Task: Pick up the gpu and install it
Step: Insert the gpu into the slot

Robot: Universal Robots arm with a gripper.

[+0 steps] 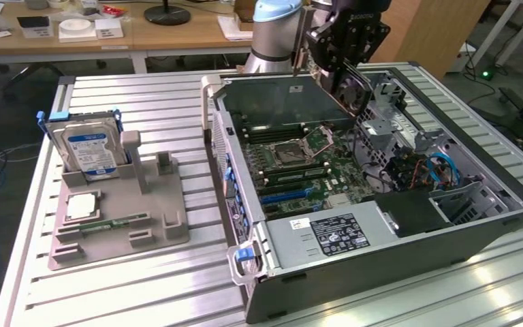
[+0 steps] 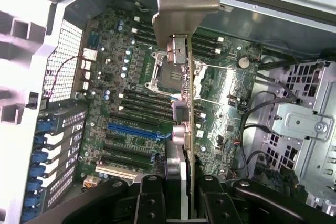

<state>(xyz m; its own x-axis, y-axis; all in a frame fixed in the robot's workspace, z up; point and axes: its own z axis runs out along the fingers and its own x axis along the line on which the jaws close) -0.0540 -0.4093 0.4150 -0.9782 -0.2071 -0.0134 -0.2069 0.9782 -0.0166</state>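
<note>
So the gripper (image 2: 181, 195) is clamped tight on the gpu (image 2: 177, 163). The card sits edge-on between the two black fingers (image 2: 149, 200), one on each face. The wrist view looks right down the length of the card, and its silver bracket (image 2: 184, 3) sticks out at the end farthest from the jaws.

Beyond the card is the motherboard (image 2: 126, 77). The blue slot (image 2: 134, 129) runs off to one side of the card's edge, in among the black slots. The CPU socket (image 2: 160, 72) sits farther along the card, on that same side. On the other side of the jaws there's a perforated drive cage (image 2: 304, 124), with black cables looping toward the board, so that side is the tighter one.

The exterior view adds the height, which the wrist cam can't give. The gripper (image 1: 339, 61) hangs over the back end of the open case (image 1: 380, 272). From here the gpu (image 1: 353, 92) shows its black cooler fan. I can't tell how far its lower edge is from the board. There's open board under the jaws, with the case walls on either side.

Farther off, the power supply (image 1: 334, 235) fills the opposite end of the case. Well apart from the jaws, a grey fixture (image 1: 116, 238) on the slatted table (image 1: 152, 300) holds the hard drive (image 1: 89, 146) upright.
</note>
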